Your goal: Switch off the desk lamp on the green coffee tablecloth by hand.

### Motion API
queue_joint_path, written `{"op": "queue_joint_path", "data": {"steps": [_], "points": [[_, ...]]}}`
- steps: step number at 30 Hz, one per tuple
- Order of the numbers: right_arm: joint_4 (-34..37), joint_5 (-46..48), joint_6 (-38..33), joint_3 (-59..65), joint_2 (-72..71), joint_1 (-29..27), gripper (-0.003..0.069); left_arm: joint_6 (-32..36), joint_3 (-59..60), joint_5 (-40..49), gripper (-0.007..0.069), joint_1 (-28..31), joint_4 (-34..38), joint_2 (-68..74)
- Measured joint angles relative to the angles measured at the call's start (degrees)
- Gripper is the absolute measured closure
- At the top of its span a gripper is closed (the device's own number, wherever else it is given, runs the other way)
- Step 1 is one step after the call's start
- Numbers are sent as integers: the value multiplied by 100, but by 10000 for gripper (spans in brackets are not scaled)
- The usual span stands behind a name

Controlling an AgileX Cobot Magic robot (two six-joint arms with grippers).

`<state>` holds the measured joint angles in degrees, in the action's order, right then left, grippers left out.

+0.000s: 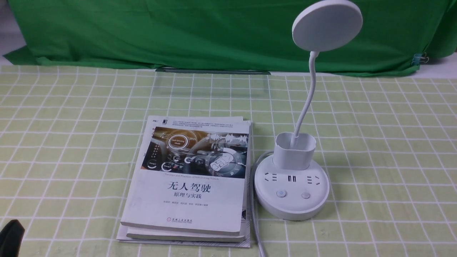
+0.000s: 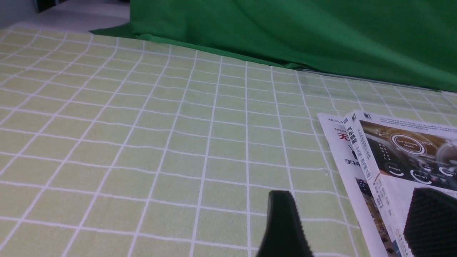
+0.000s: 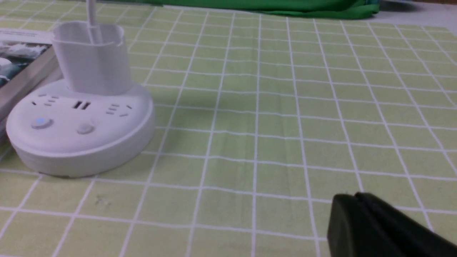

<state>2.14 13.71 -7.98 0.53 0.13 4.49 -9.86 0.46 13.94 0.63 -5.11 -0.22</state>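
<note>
Well, my right end effector (image 3: 353, 208) is clenched and empty, a blunt tip for pressing the desk lamp (image 3: 80, 123) off. My left end effector (image 2: 351, 200) sits released, holding nothing.

**Front view:** the upper edge is clipping the disc head of the desk lamp (image 1: 294, 151), and its cord (image 1: 257, 235) is running off the lower edge. The top book (image 1: 192, 185) is covering most of the lower books (image 1: 185, 237); its small print is proving illegible.

**Left wrist view:** the lower edge is cropping both fingers (image 2: 284, 228) of the left gripper (image 2: 353, 200).

**Right wrist view:** the lamp's neck is running out of frame, its socket markings are blurring, and the corner is cropping the right gripper (image 3: 348, 203).
</note>
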Motion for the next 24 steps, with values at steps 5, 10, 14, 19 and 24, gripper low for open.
{"op": "queue_joint_path", "data": {"steps": [5, 10, 14, 19, 24], "points": [[0, -7, 24, 0, 0, -39, 618, 0, 0, 0, 214, 0, 0, 0], [0, -7, 26, 0, 0, -51, 618, 0, 0, 0, 214, 0, 0, 0], [0, -7, 26, 0, 0, -51, 618, 0, 0, 0, 214, 0, 0, 0], [0, -7, 31, 0, 0, -51, 618, 0, 0, 0, 214, 0, 0, 0], [0, -7, 48, 0, 0, -51, 616, 0, 0, 0, 214, 0, 0, 0]]}}
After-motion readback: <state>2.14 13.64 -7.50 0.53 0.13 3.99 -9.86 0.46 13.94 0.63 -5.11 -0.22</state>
